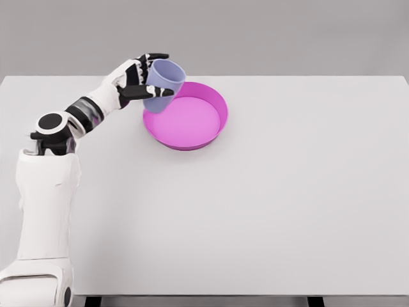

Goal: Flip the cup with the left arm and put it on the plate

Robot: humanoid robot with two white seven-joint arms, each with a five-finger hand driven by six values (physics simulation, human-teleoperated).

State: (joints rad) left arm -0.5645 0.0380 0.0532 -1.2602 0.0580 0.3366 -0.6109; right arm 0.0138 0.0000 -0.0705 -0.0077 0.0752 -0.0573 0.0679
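The left hand (142,77), black-fingered on a white arm, is closed around the pale lavender plastic cup (163,84); one finger lies across the front of the cup wall and others curl over its rim side. The cup is held tilted, mouth toward the upper right, above the left edge of the round magenta plate with a raised rim (216,131). The plate rests on the white rectangular table (287,211), toward its far side.
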